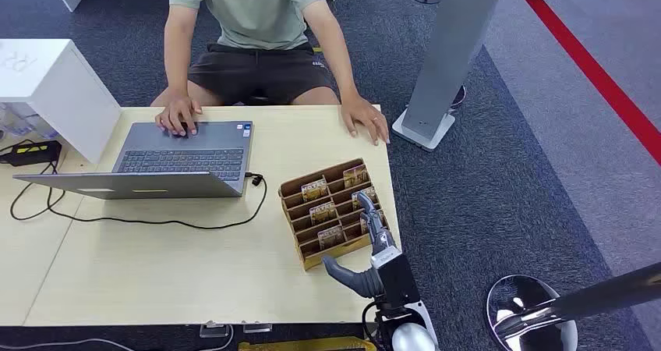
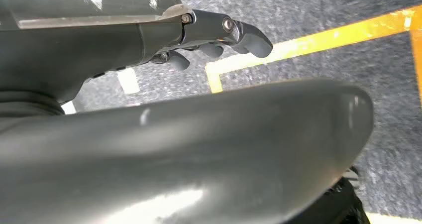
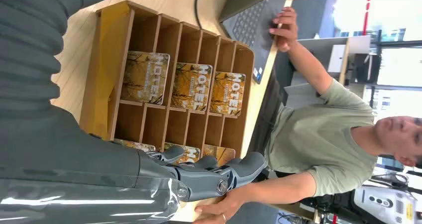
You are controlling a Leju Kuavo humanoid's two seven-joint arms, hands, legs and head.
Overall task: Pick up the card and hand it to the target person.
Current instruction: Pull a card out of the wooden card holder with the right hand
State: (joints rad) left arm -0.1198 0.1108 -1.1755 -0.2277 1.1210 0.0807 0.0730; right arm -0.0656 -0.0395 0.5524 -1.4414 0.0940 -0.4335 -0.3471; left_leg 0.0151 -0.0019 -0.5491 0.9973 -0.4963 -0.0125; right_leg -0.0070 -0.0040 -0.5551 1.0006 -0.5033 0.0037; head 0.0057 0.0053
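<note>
- Right hand [image 1: 372, 242]: I have it over the near right corner of the wooden card rack [image 1: 292, 189], fingers stretched across the right-hand column, thumb spread to about 10 o'clock; it is released and holds nothing
- In the right wrist view the fingertips [image 3: 249, 164] lie just above the cards in that column; I cannot tell whether they touch one
- Cards: all sit in the rack slots; the nearest candidate, a hotel card [image 1: 330, 236], stands in the front row at about 5 o'clock from the laptop [image 1: 183, 160]
- Left hand [image 2: 219, 35]: hangs over carpet beside the robot's body, fingers open, nothing in them
- Target person [image 1: 249, 23]: seated at 12 o'clock across the table [image 1: 156, 265], one hand on the laptop, the other flat on the table edge
- Progress, as I judge it: approach done; grasp, lift and handover all remain
</note>
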